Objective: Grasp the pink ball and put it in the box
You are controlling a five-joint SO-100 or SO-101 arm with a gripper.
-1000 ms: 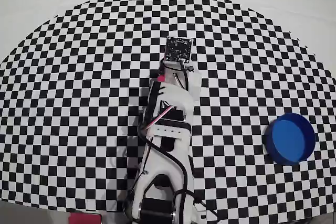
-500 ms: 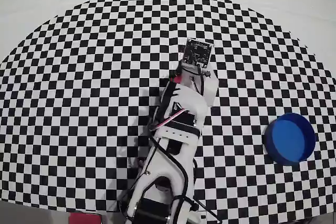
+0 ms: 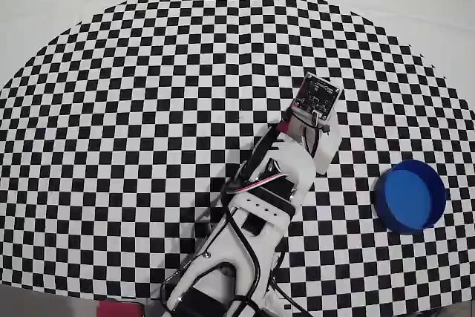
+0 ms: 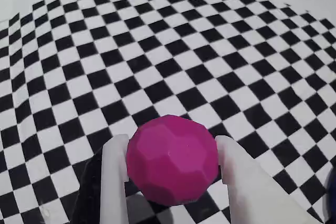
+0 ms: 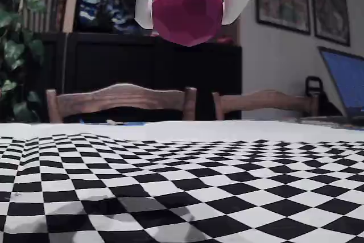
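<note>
The pink ball point(image 4: 172, 160) sits clamped between the two white fingers point(image 4: 114, 182) of my gripper point(image 4: 170, 145). In the fixed view the ball point(image 5: 186, 11) hangs well above the checkered cloth, held by the gripper point(image 5: 186, 18). In the overhead view the arm's wrist and camera board point(image 3: 316, 97) cover the ball, so it is hidden there. The blue round box point(image 3: 410, 195) stands on the cloth to the right of the arm and a little nearer the front edge. The box is empty.
A black-and-white checkered cloth point(image 3: 148, 109) covers the table. The white arm point(image 3: 252, 220) reaches in from the bottom edge of the overhead view. Beyond the table are wooden chairs point(image 5: 119, 98), a laptop point(image 5: 344, 78) at the right and a plant point(image 5: 14, 38) at the left.
</note>
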